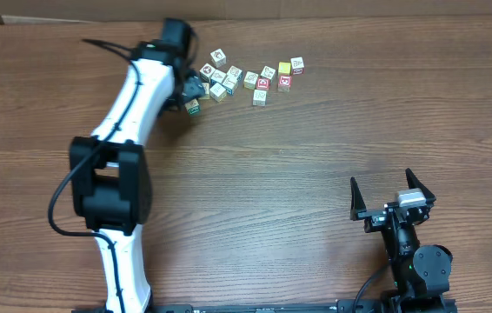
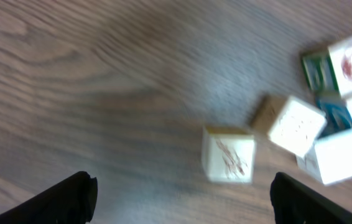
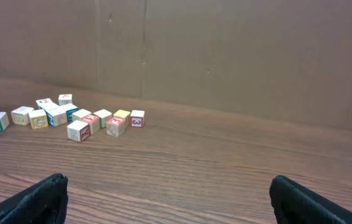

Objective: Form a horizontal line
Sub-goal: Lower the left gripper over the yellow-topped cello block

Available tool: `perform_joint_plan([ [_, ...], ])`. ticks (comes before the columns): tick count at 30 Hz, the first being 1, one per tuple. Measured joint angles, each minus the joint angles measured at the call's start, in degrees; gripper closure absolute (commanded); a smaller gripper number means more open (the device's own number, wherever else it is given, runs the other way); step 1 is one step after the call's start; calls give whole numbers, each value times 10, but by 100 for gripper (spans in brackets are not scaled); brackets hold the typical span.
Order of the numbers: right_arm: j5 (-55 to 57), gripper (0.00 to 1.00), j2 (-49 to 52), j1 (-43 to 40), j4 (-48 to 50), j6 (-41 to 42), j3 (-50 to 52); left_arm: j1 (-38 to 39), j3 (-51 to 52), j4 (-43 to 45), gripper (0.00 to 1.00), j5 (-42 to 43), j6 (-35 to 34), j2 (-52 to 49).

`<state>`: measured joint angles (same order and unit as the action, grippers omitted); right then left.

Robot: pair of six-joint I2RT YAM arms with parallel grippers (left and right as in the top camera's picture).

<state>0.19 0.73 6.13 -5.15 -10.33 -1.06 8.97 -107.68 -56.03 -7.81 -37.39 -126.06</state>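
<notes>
The line of three small cubes (image 1: 284, 68) is seen at the far side of the desk (image 1: 315, 156), at the right end of a loose bunch of cubes (image 1: 220, 78). The left pincer (image 2: 182, 186) is held spread wide over the bunch's left end, with nothing pinched. The right pincer (image 1: 385, 193) is spread too, well apart from the cubes.
</notes>
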Motion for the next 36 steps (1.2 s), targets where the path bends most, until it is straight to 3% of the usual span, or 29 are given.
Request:
perform_joint_plan([
  [10, 0, 0, 0, 0, 0, 0, 0, -7, 36, 55, 7, 44, 29, 0],
  [11, 0, 0, 0, 0, 0, 0, 0, -7, 36, 56, 0, 44, 31, 0],
  [17, 0, 0, 0, 0, 0, 0, 0, 0, 36, 66, 0, 48, 35, 0],
  [20, 0, 0, 0, 0, 0, 0, 0, 3, 37, 70, 24, 47, 34, 0],
  [22, 0, 0, 0, 0, 0, 0, 0, 7, 38, 74, 31, 43, 37, 0],
  [36, 0, 0, 0, 0, 0, 0, 0, 31, 57, 93, 28, 2, 43, 0],
])
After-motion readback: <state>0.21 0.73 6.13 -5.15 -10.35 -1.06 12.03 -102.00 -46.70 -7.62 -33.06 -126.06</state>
